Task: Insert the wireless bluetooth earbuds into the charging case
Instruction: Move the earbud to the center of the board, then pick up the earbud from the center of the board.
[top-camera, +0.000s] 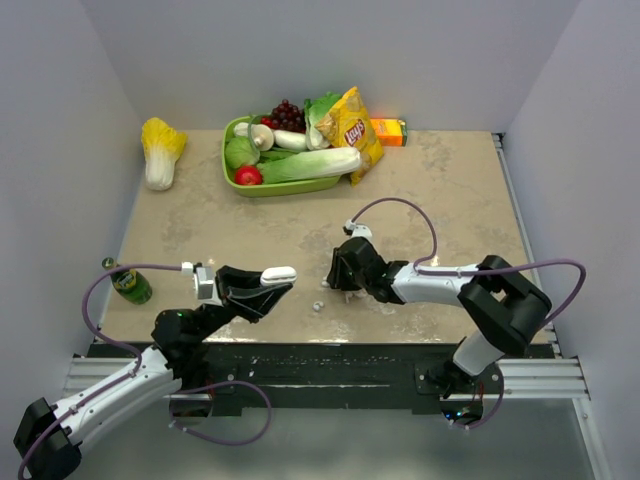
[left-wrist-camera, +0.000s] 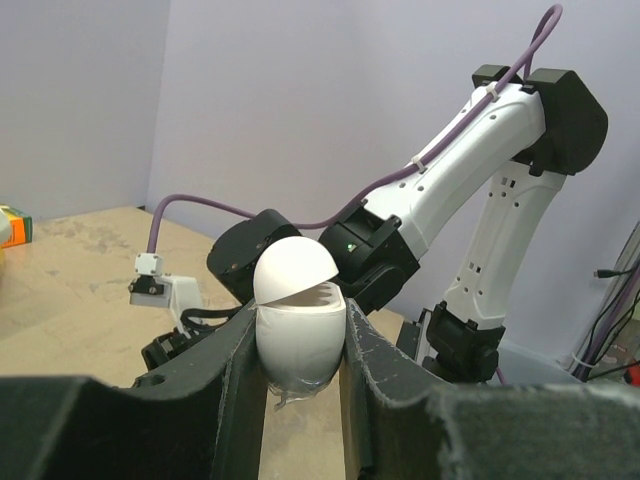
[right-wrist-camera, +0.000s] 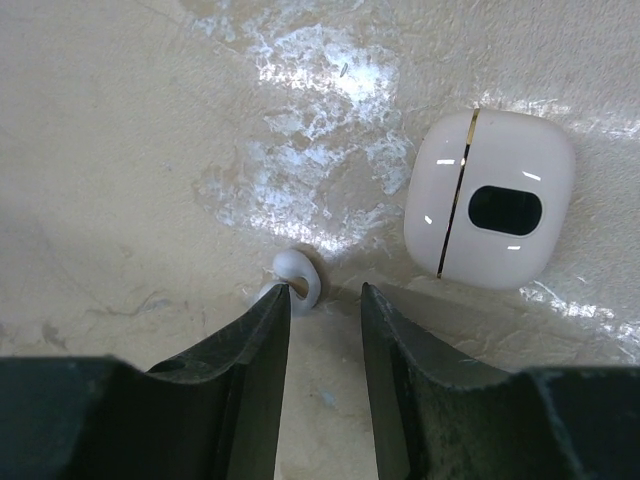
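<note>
My left gripper is shut on the white egg-shaped charging case and holds it above the table. In the left wrist view the case sits upright between the fingers with its lid slightly ajar. My right gripper is open and low over the table. In the right wrist view a tiny white earbud lies on the table at the tip of the left finger, with the gripper just short of it. A small pale piece lies on the table between the two grippers.
A second white rounded box with a gold seam and a dark oval window lies right of the earbud. A green bottle stands at the left edge. A green tray of vegetables, a chip bag, an orange box and a cabbage are at the back.
</note>
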